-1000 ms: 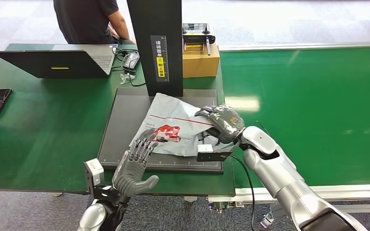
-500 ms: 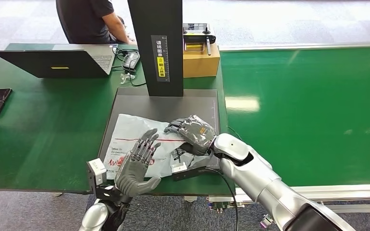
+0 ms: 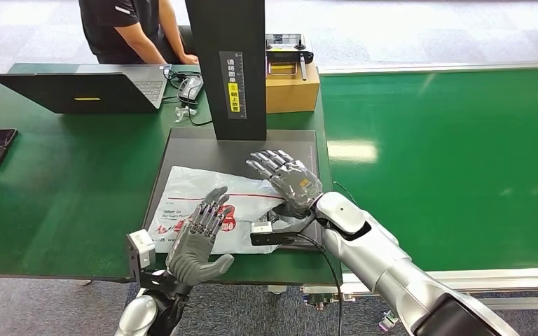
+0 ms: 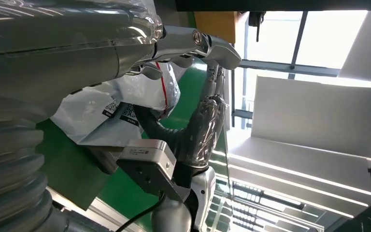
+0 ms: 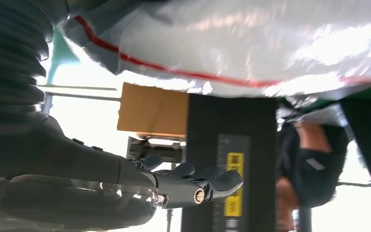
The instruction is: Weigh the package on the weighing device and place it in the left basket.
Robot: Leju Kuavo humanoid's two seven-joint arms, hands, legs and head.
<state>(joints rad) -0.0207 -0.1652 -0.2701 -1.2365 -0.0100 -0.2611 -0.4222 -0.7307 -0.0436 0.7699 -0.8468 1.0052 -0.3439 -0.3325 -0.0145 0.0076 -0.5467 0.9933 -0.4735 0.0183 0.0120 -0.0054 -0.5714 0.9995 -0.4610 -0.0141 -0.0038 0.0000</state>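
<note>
The package (image 3: 196, 203), a white plastic mailer with a red line and red print, lies flat on the black weighing platform (image 3: 196, 150). My right hand (image 3: 287, 178) hovers over the package's right end with fingers spread and nothing in it. My left hand (image 3: 199, 234) is open at the package's near edge, fingers straight and pointing away from me. In the left wrist view the package (image 4: 121, 104) lies beyond my left fingers (image 4: 193, 43), with the right hand (image 4: 205, 125) partly in front of it. The right wrist view shows the package (image 5: 251, 43) close up and my spread fingers (image 5: 193, 186).
A black column (image 3: 228, 66) rises at the platform's far edge, with a cardboard box (image 3: 292, 87) beside it. A laptop (image 3: 84, 91) sits at the far left, and a person (image 3: 133, 28) sits behind it. A green conveyor (image 3: 448, 161) runs to the right.
My right hand carried the crumpled package leftward, laid it flat on the platform, then let go and spread its fingers. The left hand stayed almost still.
</note>
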